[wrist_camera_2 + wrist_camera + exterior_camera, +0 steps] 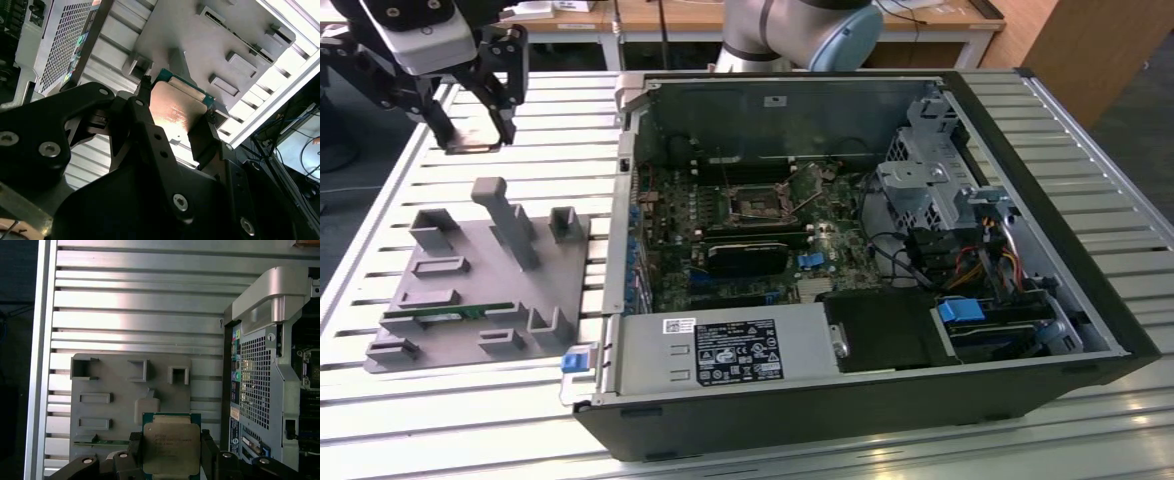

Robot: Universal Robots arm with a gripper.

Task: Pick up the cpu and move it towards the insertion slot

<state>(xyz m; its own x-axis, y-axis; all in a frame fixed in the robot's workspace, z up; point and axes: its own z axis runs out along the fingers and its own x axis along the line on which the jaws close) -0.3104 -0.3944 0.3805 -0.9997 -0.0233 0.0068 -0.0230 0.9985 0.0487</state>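
Note:
My gripper (476, 138) hangs above the slatted table at the exterior view's far left, well above the grey fixture block (480, 280). It is shut on the cpu (171, 447), a flat square chip with a silvery top and green rim, gripped by two opposite edges between the black fingers (135, 450). In the second wrist view the cpu (177, 112) sits between the same fingers (142, 107). The insertion slot (757, 203), a square silver-framed socket with a dark centre, lies on the motherboard inside the open computer case, far to the exterior view's right of the gripper.
The open computer case (961, 90) takes up the middle and right of the table, with raised walls. A thin green memory stick (447, 313) lies in the fixture block. The arm's base (787, 30) stands behind the case.

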